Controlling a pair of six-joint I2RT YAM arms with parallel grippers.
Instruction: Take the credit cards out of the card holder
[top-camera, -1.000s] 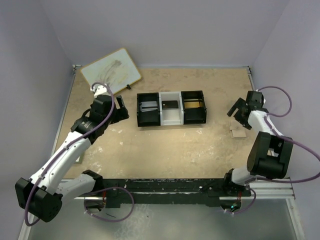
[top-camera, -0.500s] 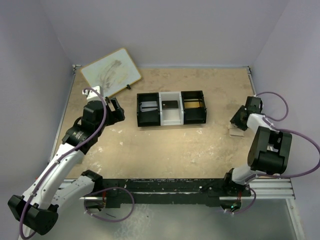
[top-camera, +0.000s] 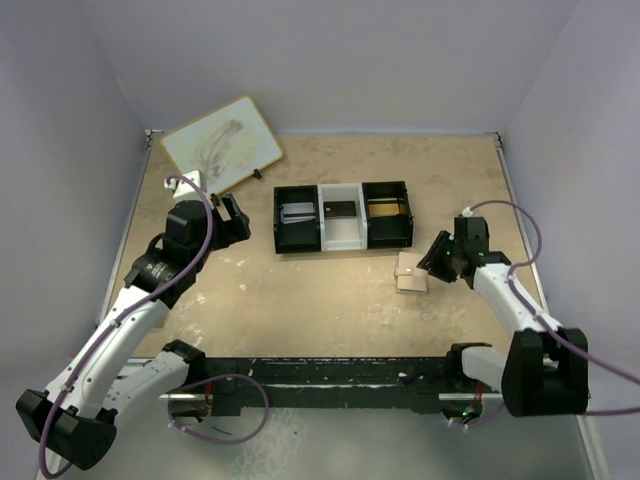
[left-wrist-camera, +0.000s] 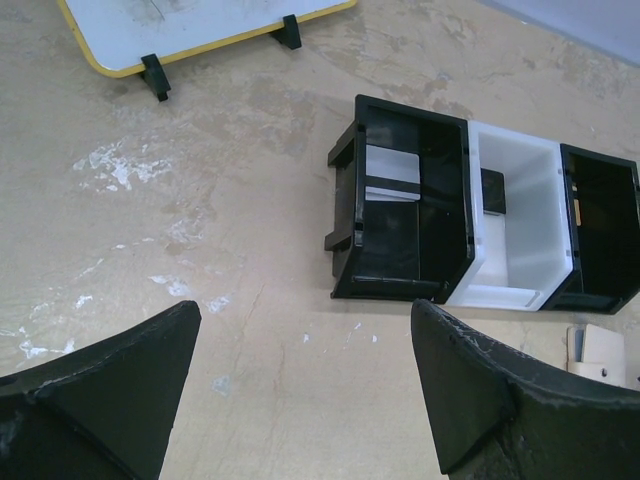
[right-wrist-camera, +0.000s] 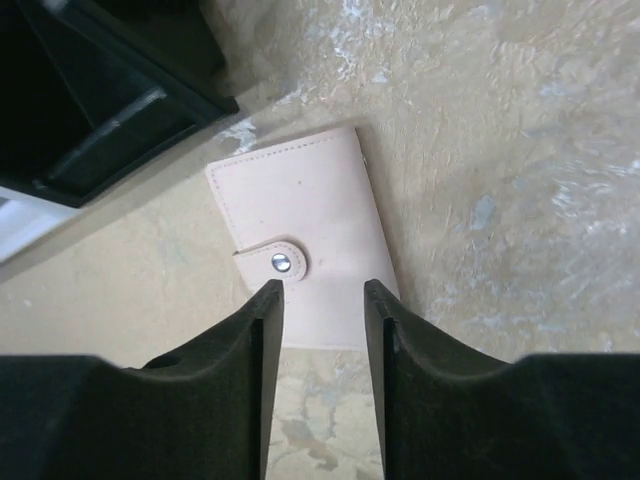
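The card holder (top-camera: 410, 272) lies closed on the table, its tan outer side up and its snap strap fastened, just off the right front corner of the tray. My right gripper (top-camera: 434, 262) is open right over its near end; in the right wrist view the fingertips (right-wrist-camera: 268, 300) stand over the holder (right-wrist-camera: 300, 220) without clamping it. A silvery card (top-camera: 297, 212) lies in the tray's left compartment and a dark card (top-camera: 341, 209) in the white middle one. My left gripper (top-camera: 232, 218) is open and empty, left of the tray.
The black-and-white three-compartment tray (top-camera: 300, 246) stands mid-table, with something gold (top-camera: 385, 208) in its right compartment. A yellow-edged whiteboard (top-camera: 221, 142) lies at the back left. In the left wrist view I see the tray (left-wrist-camera: 390, 285), the whiteboard (left-wrist-camera: 180, 25) and the holder's corner (left-wrist-camera: 600, 352).
My right arm has swung left toward the tray, and the card holder now lies further left with it. My left arm has barely moved.
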